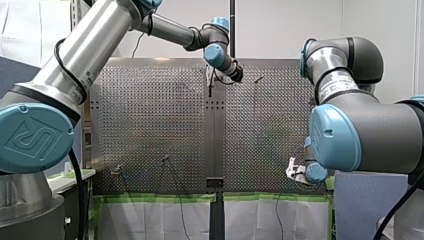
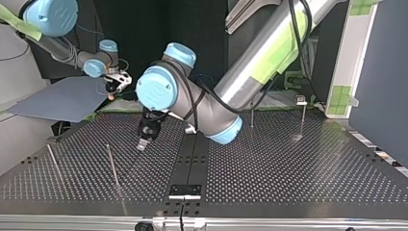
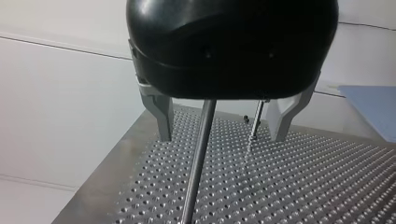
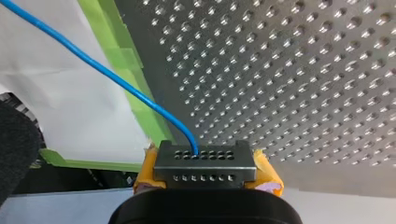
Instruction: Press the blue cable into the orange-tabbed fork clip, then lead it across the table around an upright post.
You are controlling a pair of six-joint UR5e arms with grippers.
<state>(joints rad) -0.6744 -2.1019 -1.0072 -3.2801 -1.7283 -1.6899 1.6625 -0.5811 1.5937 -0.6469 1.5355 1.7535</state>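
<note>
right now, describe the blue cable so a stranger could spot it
Find the green tape edging the perforated table. A thin line crosses it from the white sheet into my right gripper, between the yellow pads. This blue cable is the only blue strand there.

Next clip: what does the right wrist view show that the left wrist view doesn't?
Only the right wrist view shows the blue cable, ending in my right gripper between its yellow pads, and the green tape.

Only the left wrist view shows my left gripper, its metal fingers open, with one upright post ahead of it and a second post beyond.

Both show the perforated table.
</note>
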